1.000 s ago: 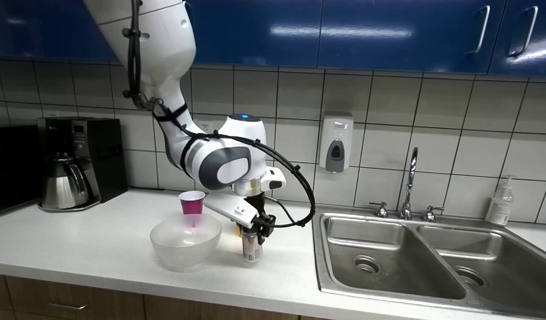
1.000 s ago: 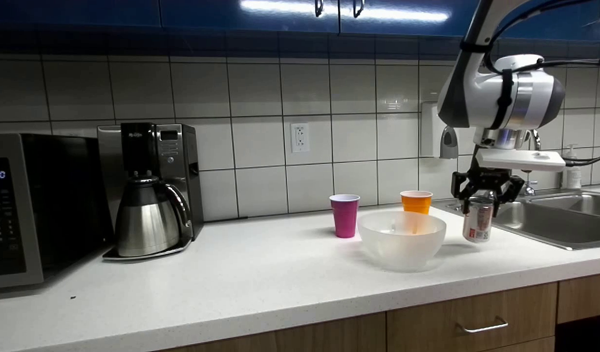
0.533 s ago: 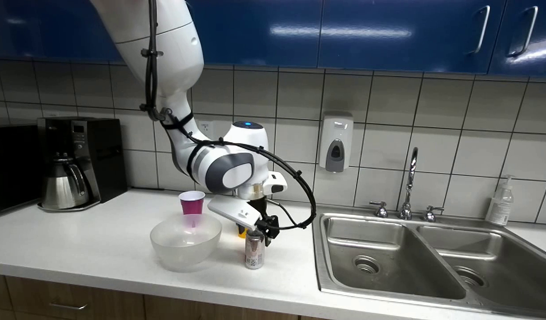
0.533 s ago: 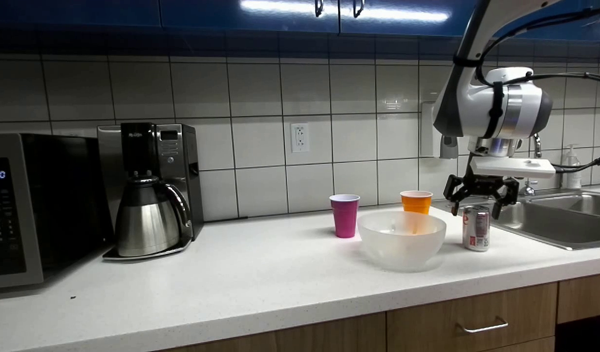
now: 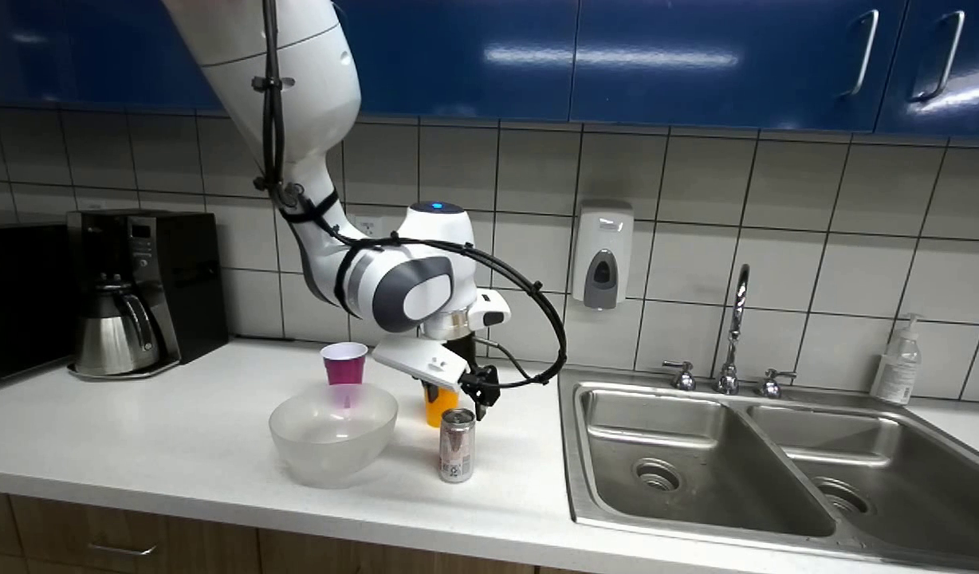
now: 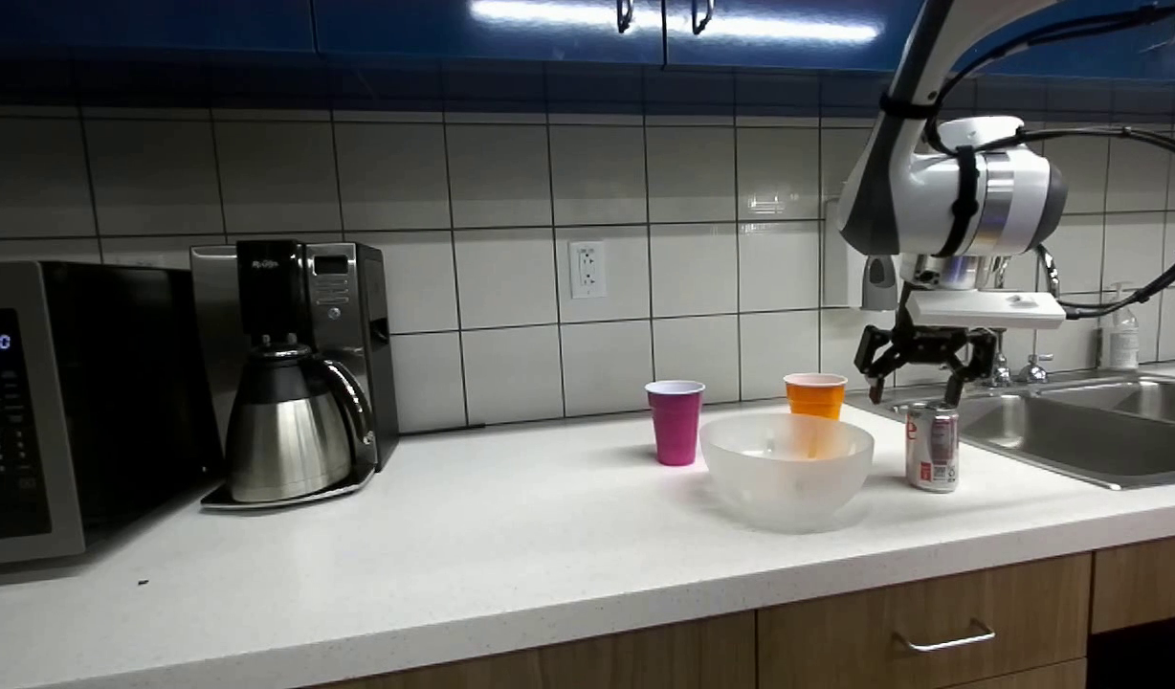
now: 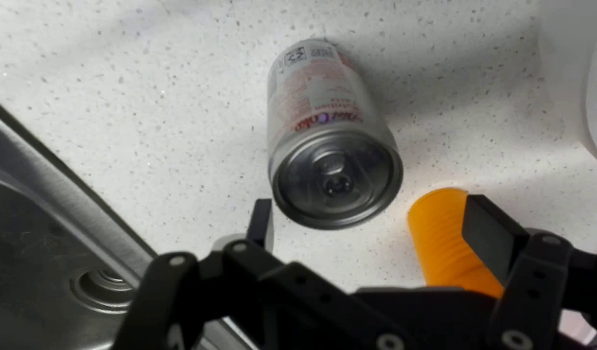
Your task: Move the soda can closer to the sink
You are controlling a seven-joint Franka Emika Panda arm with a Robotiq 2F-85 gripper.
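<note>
The silvery soda can (image 5: pixel 457 446) stands upright on the counter, between the frosted bowl and the sink (image 5: pixel 579 462). In the wrist view the can (image 7: pixel 323 97) shows its lid and red lettering, with the sink's metal rim (image 7: pixel 75 194) off to the left. My gripper (image 6: pixel 915 394) hangs just above and behind the can's top, its jaws spread wide. Nothing is between its fingers; in the wrist view a black fingertip (image 7: pixel 261 218) appears close to the lid's edge, apart from it.
An orange cup (image 7: pixel 439 238) stands behind the can, partly under the gripper. The frosted bowl (image 6: pixel 788 478) and a magenta cup (image 6: pixel 676 426) are on the side away from the sink. A faucet (image 5: pixel 733 335) rises behind the basins.
The gripper held the can slightly off the counter; it came down, the jaws opened and let go. The can now stands while the gripper has lifted and drawn back from it.
</note>
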